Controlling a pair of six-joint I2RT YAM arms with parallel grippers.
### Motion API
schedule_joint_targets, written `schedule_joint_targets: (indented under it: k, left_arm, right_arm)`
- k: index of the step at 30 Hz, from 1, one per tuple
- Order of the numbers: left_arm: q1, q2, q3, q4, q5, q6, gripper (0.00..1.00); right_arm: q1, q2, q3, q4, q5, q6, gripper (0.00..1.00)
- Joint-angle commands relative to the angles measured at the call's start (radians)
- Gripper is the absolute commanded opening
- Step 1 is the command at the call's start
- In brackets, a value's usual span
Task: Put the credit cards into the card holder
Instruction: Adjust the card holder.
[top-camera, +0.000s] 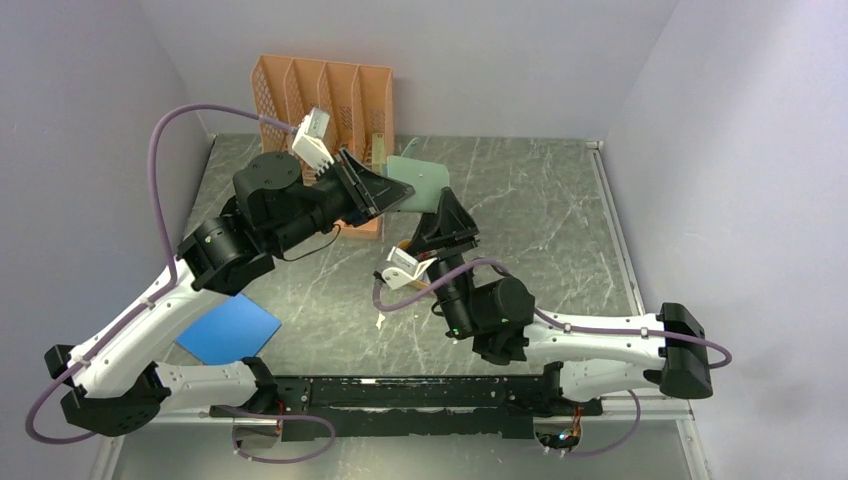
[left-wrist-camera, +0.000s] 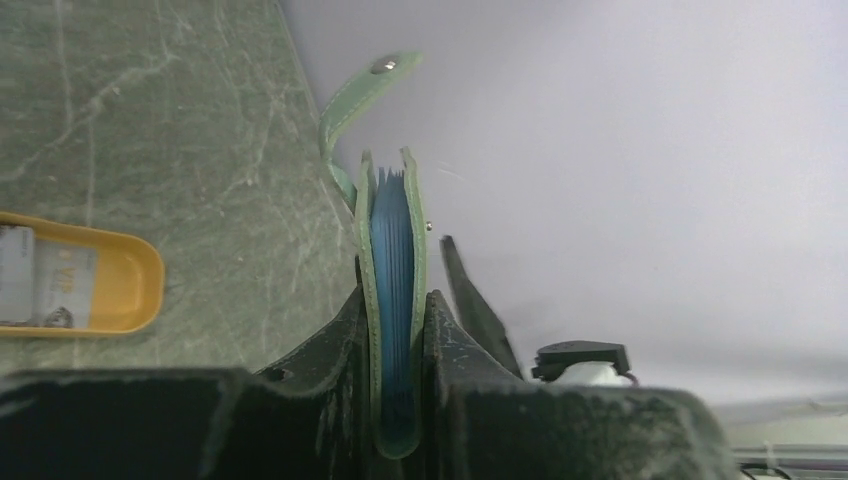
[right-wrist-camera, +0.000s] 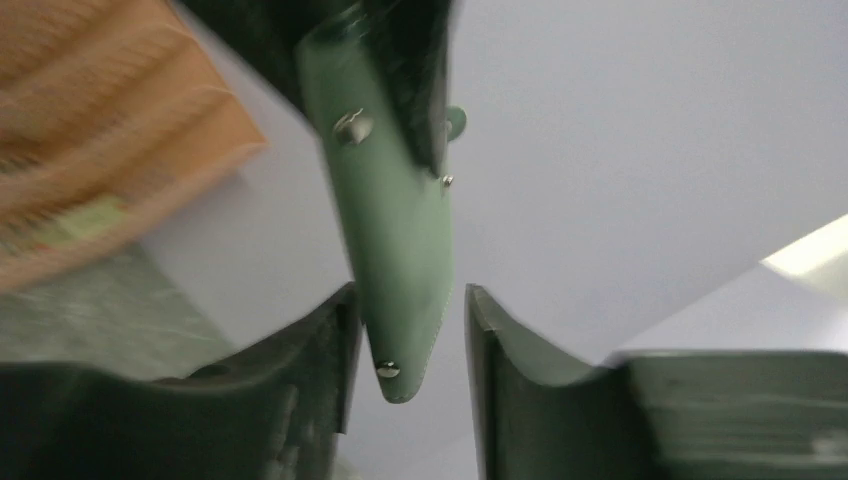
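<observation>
Fig. | holder (left-wrist-camera: 392, 250) aloft, edge-on; long axis toward 12 o'clock in left wrist view | left gripper (left-wrist-camera: 395, 305) clamped on its lower end | right gripper (right-wrist-camera: 407, 295) jaws slightly apart astride holder's free corner; gap at 3 o'clock | cards (left-wrist-camera: 30, 272) in tray (left-wrist-camera: 135, 285), 9 o'clock of holder; right arm judged nearer

Card holder (left-wrist-camera: 395, 300) is up off the counter (top-camera: 540, 220), wedged edge-on in my left tool (left-wrist-camera: 395, 310), its far corner between the jaws of my right tool (right-wrist-camera: 405, 330). Rack (top-camera: 325, 90) stands behind, against the back wall. Tray (left-wrist-camera: 150, 280) lies on the counter below. Sheet (top-camera: 228, 328) lies near left, beside my left arm.
</observation>
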Motion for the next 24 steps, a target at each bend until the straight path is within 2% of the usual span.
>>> schedule_joint_targets:
  k: [1,2,3,4,6,9,13,15,19,24]
  left_arm:
    - [0.007,-0.037,-0.045,0.063,-0.035,0.083,0.05]
    - [0.008,-0.048,-0.046,0.056,-0.049,0.122,0.05]
    - [0.01,-0.064,-0.046,0.046,-0.058,0.164,0.05]
    - [0.014,-0.078,-0.045,0.036,-0.061,0.219,0.05]
    - [0.018,-0.107,-0.034,-0.009,-0.049,0.346,0.05]
    - [0.018,-0.165,-0.045,-0.06,0.066,0.545,0.05]
    - [0.019,-0.238,-0.069,-0.141,0.241,0.746,0.05]
    - [0.018,-0.265,-0.064,-0.176,0.32,0.817,0.05]
    - [0.018,-0.316,-0.058,-0.168,0.494,0.917,0.05]
    - [0.018,-0.311,-0.01,-0.172,0.675,1.015,0.05]
  right_arm:
    - [0.056,-0.032,0.129,-0.333,0.072,0.27,0.61]
    - [0.057,-0.043,0.168,-0.485,0.071,0.387,0.9]
    - [0.058,-0.056,0.21,-0.642,0.05,0.537,0.99]
    - [0.058,-0.064,0.267,-0.823,0.005,0.686,1.0]
    - [0.045,-0.078,0.374,-1.07,-0.082,0.939,1.0]
    - [-0.042,-0.129,0.456,-1.297,-0.395,1.259,1.0]
    - [-0.293,-0.209,0.448,-1.336,-0.931,1.527,1.0]
    - [-0.394,-0.228,0.441,-1.322,-1.132,1.615,1.0]
    - [-0.446,-0.245,0.423,-1.277,-1.35,1.759,1.0]
    - [-0.494,-0.269,0.339,-1.081,-1.591,1.955,1.0]
